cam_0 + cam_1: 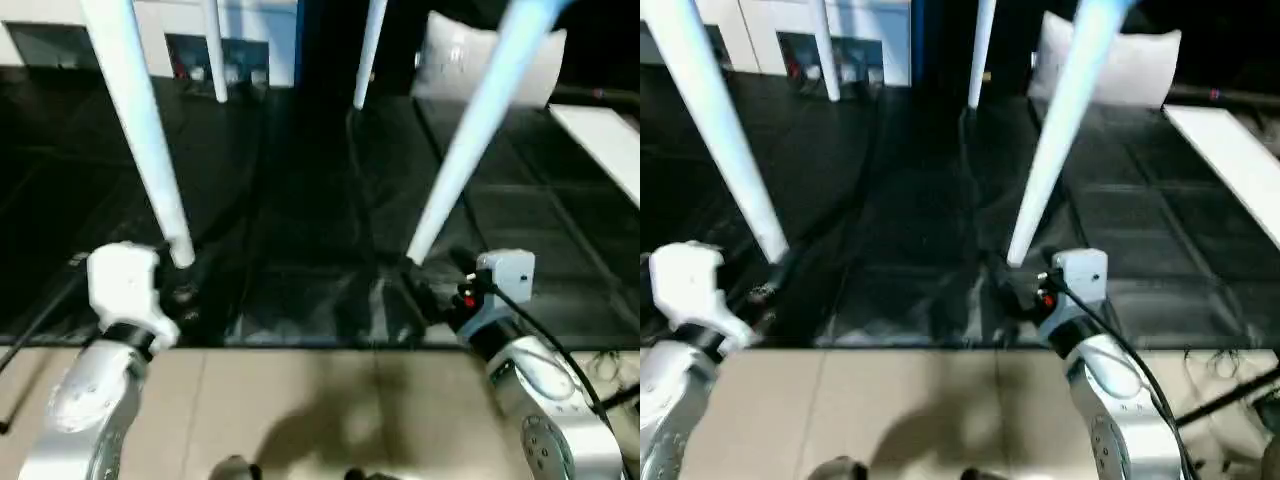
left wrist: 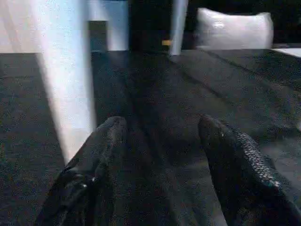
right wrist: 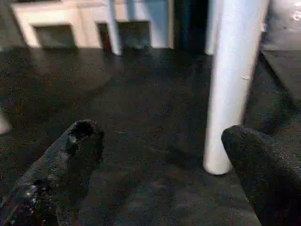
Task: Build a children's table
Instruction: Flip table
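The children's table stands on its four white tapered legs on a dark mat; its top is out of view above. The near left leg point(image 1: 150, 150) ends just by my left gripper point(image 1: 185, 292), and the near right leg point(image 1: 470, 140) ends just above my right gripper point(image 1: 425, 288). Two far legs point(image 1: 215, 55) point(image 1: 368, 55) stand behind. In the left wrist view my left gripper point(image 2: 162, 125) is open, with the leg point(image 2: 68, 80) just outside one finger. My right gripper point(image 3: 160, 132) is open too, the leg foot point(image 3: 230, 94) close to one fingertip, not gripped.
A dark mat point(image 1: 300, 200) covers the floor under the table, with beige floor point(image 1: 320, 400) nearest me. A white cabinet point(image 1: 190, 30) stands at the back left, a pale grey cushion point(image 1: 465, 55) at the back right. A white board point(image 1: 610, 140) lies at the right.
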### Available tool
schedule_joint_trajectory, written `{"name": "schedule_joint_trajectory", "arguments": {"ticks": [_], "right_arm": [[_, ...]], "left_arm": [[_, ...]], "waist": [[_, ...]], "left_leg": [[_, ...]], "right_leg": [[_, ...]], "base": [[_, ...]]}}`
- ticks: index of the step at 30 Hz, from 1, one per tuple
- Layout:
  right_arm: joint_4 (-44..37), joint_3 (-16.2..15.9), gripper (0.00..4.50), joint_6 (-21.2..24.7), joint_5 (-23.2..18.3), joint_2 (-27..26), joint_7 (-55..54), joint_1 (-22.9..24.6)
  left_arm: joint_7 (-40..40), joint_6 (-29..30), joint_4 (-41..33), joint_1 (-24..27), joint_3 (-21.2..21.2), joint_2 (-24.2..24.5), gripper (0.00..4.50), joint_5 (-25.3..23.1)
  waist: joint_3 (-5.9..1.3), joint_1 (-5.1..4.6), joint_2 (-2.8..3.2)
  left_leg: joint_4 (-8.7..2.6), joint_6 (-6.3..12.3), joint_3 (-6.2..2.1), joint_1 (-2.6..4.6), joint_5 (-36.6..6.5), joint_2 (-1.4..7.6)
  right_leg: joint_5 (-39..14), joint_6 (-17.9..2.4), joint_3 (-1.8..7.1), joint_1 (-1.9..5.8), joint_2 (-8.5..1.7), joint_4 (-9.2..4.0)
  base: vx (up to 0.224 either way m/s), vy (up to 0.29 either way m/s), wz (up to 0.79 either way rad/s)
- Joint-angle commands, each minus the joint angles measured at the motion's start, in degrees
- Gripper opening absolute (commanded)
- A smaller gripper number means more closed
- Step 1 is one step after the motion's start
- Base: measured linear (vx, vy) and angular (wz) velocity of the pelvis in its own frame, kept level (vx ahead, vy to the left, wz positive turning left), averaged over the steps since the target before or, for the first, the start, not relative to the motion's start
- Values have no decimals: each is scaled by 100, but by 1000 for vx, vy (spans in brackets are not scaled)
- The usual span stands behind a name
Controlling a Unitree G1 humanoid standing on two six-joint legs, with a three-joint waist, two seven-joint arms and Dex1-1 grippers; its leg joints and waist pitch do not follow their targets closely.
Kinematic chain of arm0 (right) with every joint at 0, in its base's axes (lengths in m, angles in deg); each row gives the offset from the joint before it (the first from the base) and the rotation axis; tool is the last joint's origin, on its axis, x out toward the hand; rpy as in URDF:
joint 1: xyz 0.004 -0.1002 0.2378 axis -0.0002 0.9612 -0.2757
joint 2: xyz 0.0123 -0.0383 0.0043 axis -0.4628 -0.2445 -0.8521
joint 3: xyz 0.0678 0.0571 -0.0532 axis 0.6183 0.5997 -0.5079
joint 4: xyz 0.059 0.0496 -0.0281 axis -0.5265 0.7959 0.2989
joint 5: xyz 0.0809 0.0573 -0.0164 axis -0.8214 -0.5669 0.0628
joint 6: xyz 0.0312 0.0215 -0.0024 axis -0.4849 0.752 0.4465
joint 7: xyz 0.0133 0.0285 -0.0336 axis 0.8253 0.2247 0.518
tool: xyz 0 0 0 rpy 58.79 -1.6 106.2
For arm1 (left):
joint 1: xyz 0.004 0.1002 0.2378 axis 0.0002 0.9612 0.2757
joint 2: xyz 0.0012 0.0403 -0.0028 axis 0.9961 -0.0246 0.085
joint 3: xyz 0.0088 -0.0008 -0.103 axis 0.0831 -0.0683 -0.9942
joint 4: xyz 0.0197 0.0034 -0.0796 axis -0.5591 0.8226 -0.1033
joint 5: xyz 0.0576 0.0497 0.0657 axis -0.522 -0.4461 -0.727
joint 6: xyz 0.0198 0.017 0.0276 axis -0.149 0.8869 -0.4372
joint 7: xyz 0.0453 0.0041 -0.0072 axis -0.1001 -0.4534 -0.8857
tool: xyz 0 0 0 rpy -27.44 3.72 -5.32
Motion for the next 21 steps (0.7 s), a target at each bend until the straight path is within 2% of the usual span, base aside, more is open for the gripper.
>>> {"name": "schedule_joint_trajectory", "arguments": {"ticks": [1,2,3,4,5,6,7,8,9,10,11,12,13,14,15,16,17,18,19,20,21], "right_arm": [[-146,-11,450,19,-2,158,146,164],[-225,-38,450,56,26,230,197,261],[-278,-40,450,113,-1,245,210,296],[-346,-82,450,135,136,243,94,332],[-356,-97,450,148,182,227,40,338],[-353,-83,450,153,196,213,5,342],[-364,-69,450,180,190,170,-45,344],[-398,-113,450,217,200,105,-114,329],[-208,-127,450,225,23,61,63,279],[-208,-127,450,225,23,61,63,279],[85,-239,450,134,-135,96,467,226],[122,-353,450,66,-154,162,684,212],[131,-399,450,40,-161,188,768,207],[107,-523,450,-1,-138,241,903,189],[5,-630,450,28,-353,417,1373,145],[-20,-699,450,17,-379,534,1617,159],[-44,-786,450,76,-434,652,1872,162],[-38,-931,450,99,-384,831,2152,164],[18,-1105,450,61,-287,1009,2431,161],[74,-1220,450,18,-217,1117,2605,153],[259,-1364,450,-16,-111,1241,2826,119]], "left_arm": [[94,94,-181,28,251,-9,280,-66],[61,217,-224,54,352,-37,280,-57],[45,286,-229,60,388,-55,280,-30],[67,242,-50,132,438,-56,280,-62],[80,192,15,168,433,-35,280,-90],[73,162,50,202,438,-29,280,-121],[65,164,37,263,386,-8,280,-116],[97,194,10,303,268,38,280,-51],[54,127,24,368,170,-55,280,25],[54,127,24,368,170,-55,280,25],[-38,17,52,514,103,-204,280,101],[-30,18,54,565,85,-244,280,172],[-24,22,54,584,78,-258,299,202],[20,50,55,609,46,-262,299,273],[427,-127,191,563,127,-155,310,424],[743,-257,266,596,235,-5,310,467],[1051,-372,322,632,328,171,310,490],[1406,-465,343,689,489,438,310,410],[1769,-521,354,748,662,716,327,334],[1987,-555,362,787,760,878,344,275],[2186,-503,410,783,806,1005,346,285]], "waist": [[-50,435,232],[-24,670,278],[-124,671,93],[-104,362,-485],[-69,439,-424],[110,561,-278],[13,597,-265],[-7,504,-204],[-38,395,-284],[-150,320,-116],[-235,291,16],[-276,252,-39],[-179,202,-3],[-135,175,-1],[-162,131,-92],[-172,122,-197],[-197,141,-187],[-212,140,-251],[-249,152,-234],[-264,161,-190],[-275,163,-108]], "left_leg": [[-1366,-605,287,-499,-5735,336],[-1364,-441,532,-477,-5538,318],[-1107,-535,582,-379,-4813,320],[842,-589,222,675,-2484,10],[881,88,-249,-22,-562,-348],[836,79,-350,-15,-392,-384],[473,-189,-465,211,-691,-253],[23,-420,-365,521,-1734,-134],[-175,-454,-361,519,-2258,-74],[-424,-426,-425,462,-2428,25],[-545,-288,-476,440,-1960,105],[-577,-193,-471,446,-1706,139],[-731,-269,-440,417,-2414,139],[-750,-398,-433,424,-2854,130],[-738,-506,-395,545,-3258,71],[-750,-447,-363,493,-3002,60],[-776,-352,-333,488,-2547,80],[-774,-276,-326,485,-2323,85],[-764,-158,-310,445,-1825,82],[-751,-131,-278,470,-1647,86],[-730,-151,-285,471,-1614,73]], "right_leg": [[-2072,-177,-31,611,110,1273],[-2517,-132,362,629,62,1607],[-3506,-28,728,698,-77,1560],[-7096,463,1136,-521,-846,-190],[-7150,181,1553,145,-773,-359],[-6864,22,1553,176,-823,-427],[-5666,-191,1465,240,-731,-129],[-4700,-413,1118,58,-336,50],[-4227,-487,1034,126,-265,109],[-2862,-648,988,363,-301,192],[-1446,-759,918,511,-345,214],[-908,-777,874,579,-360,177],[-1321,-733,818,600,-368,43],[-1660,-723,842,563,-388,14],[-2465,-646,914,546,-508,-179],[-2428,-589,926,588,-503,-202],[-2097,-533,934,580,-503,-209],[-1915,-520,925,581,-497,-198],[-1376,-475,920,612,-469,-134],[-979,-500,921,577,-460,-106],[-799,-529,922,563,-457,-75]], "base": [[-223,47,2],[-164,-25,11],[-164,-25,11],[18,-137,2],[30,-71,2],[30,-71,2],[0,0,0],[-107,7,21],[-107,7,21],[-96,20,3],[0,60,-11],[0,60,-11],[-11,82,-12],[-20,78,-4],[-20,78,-4],[0,0,0],[0,0,0],[0,0,0],[0,0,0],[0,0,0],[0,0,0]]}}
